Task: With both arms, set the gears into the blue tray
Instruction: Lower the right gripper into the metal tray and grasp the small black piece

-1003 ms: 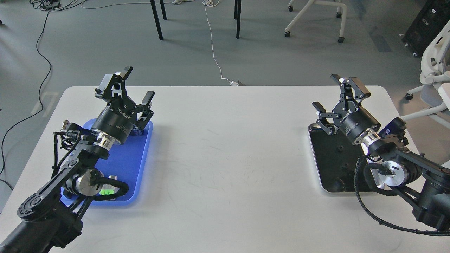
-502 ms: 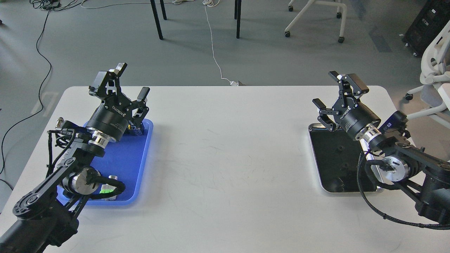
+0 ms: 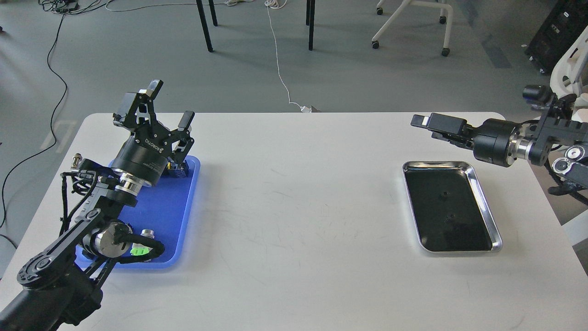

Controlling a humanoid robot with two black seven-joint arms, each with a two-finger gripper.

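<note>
Progress: judging by how things lie, the job is barely begun; two gears [image 3: 443,196] lie in the metal tray [image 3: 489,209], and none can be made out in the blue tray [image 3: 163,216].
Blue tray: nearest, below and behind the left gripper [image 3: 169,103]; a green switch [image 3: 140,250] stands at its near edge, small dark parts at the far corner under the jaws.
Metal tray: near and below the right gripper [image 3: 429,122]; two small gears on its black floor, apart.
Left gripper: jaws spread wide, empty, raised over the blue tray's far end.
Right gripper: seen side-on beyond the metal tray; I cannot tell the jaws' state.
</note>
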